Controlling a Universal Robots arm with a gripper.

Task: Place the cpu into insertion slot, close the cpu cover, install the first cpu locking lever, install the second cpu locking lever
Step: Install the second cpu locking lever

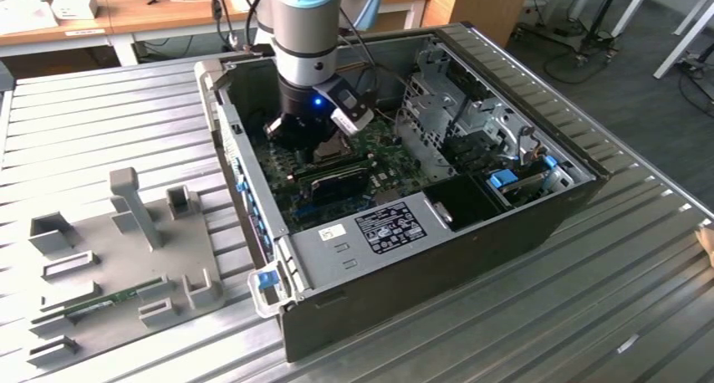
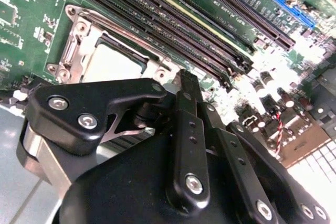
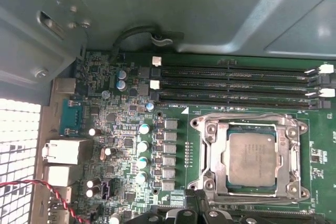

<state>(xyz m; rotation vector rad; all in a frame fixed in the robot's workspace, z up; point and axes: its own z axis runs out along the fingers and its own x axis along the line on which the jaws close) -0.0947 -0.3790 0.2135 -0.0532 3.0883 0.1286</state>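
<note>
My arm (image 1: 303, 40) reaches straight down from above into an open computer case (image 1: 469, 191) that lies on its side on a ribbed metal table (image 1: 100, 124); my wrist is vertical and a small blue light glows on it. My gripper (image 1: 318, 140) hangs low over the green motherboard (image 1: 379, 153), just above the socket area. In the second wrist view the gripper (image 2: 188, 80) shows as black linkages with silver screws, its fingers (image 2: 189, 85) drawn together to a narrow tip with nothing between them, the tip just beside the socket's edge. The cpu (image 3: 252, 158) sits inside the insertion slot (image 3: 249, 195): a flat square chip with a pale, dull silver-beige top, lightly smudged. The cpu cover (image 3: 286, 145), a thin silver frame with a cut-out middle, lies flat down around the chip, with round screw posts at its corners. Whether the locking levers are latched I cannot tell. Beside the socket run long black memory slots (image 3: 236, 85) with white clips at their ends. In the exterior view a white label with black print (image 1: 390, 227) lies on a grey metal box in the case; its writing is too small to read. A grey fixture board (image 1: 123, 257) with upright holders rests on the table at the exterior view's left.
</note>
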